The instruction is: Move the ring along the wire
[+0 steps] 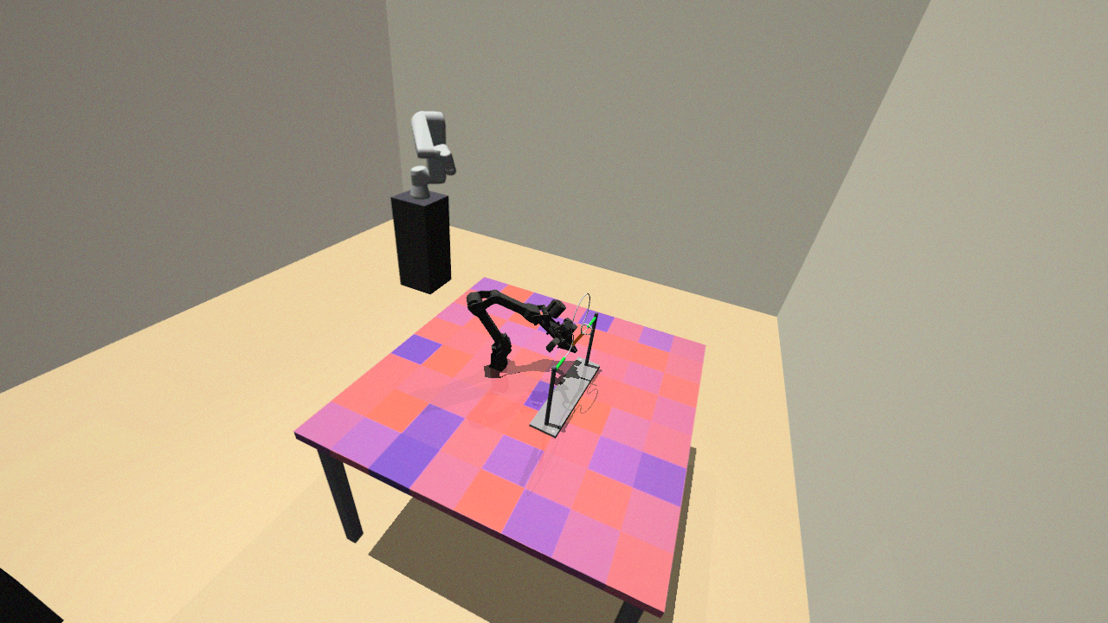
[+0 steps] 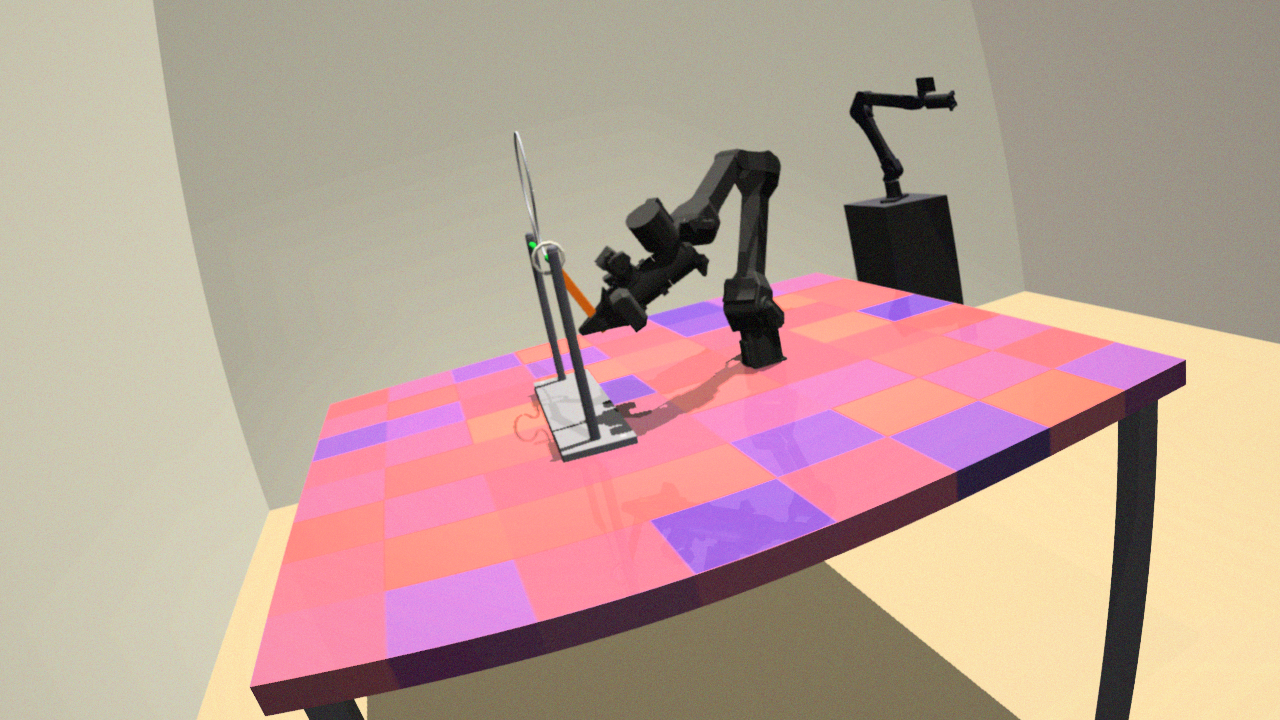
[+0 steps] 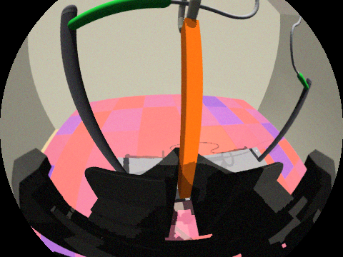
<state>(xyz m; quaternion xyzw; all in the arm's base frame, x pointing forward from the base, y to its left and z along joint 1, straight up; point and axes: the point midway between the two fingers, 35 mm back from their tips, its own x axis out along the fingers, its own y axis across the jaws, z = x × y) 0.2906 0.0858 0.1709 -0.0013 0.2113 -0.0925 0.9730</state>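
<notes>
My gripper (image 1: 575, 347) (image 2: 592, 324) (image 3: 181, 151) is shut on the lower end of the orange handle (image 2: 577, 293) (image 3: 191, 89), which slants up to the ring in the exterior view. The ring (image 2: 534, 263) (image 3: 193, 11) is around the wire (image 3: 239, 18), near the inner end of the green part (image 1: 593, 320) (image 3: 121, 8) by the far post (image 1: 590, 342) in the top view. Only the ring's lower part shows in the wrist view; contact with the wire cannot be told. The other green part (image 1: 560, 362) (image 3: 303, 81) meets the other post (image 1: 550, 396) (image 3: 291, 116).
Between the green parts the thin grey wire rises in a tall loop, seen in the exterior view (image 2: 518, 159). Both posts stand on a grey baseplate (image 1: 571, 396) (image 2: 559, 407) on the checkered table (image 1: 465, 433). Another arm (image 2: 881, 143) stands on a separate black pedestal (image 2: 904, 246) beyond the table.
</notes>
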